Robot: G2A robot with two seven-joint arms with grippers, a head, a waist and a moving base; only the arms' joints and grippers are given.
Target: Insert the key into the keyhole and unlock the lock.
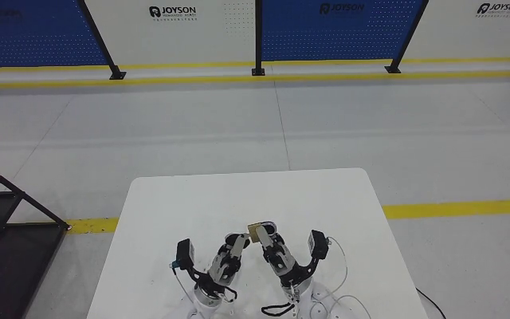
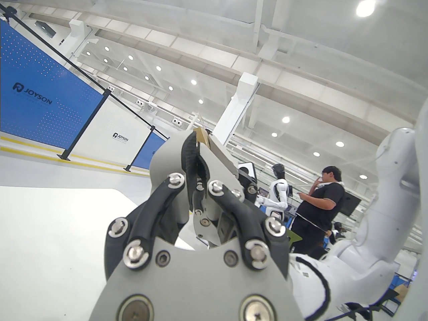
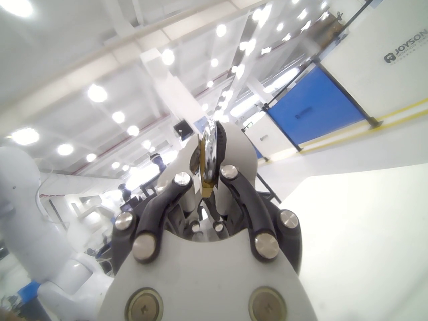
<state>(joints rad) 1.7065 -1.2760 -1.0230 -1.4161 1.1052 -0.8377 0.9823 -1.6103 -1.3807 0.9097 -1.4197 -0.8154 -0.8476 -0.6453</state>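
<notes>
Both grippers are raised over the white table [image 1: 239, 199] near its front edge, tips close together. My right gripper [image 1: 268, 238] [image 3: 210, 150] is shut on the brass padlock [image 3: 204, 168]. The lock's shiny steel shackle [image 3: 211, 148] sticks out between the fingers. From above, the lock [image 1: 255, 232] is a small brass block between the two grippers. My left gripper [image 1: 237, 242] [image 2: 198, 143] is shut on the key. Only a small end of the key [image 2: 201, 134] pokes out at its fingertips, right beside the lock. Whether the key touches the keyhole is hidden.
A white cable [image 1: 341, 267] loops over the table's front right part. A black frame [image 1: 28, 209] stands on the floor left of the table. Blue and white barrier panels [image 1: 335, 32] line the far side beyond yellow floor lines.
</notes>
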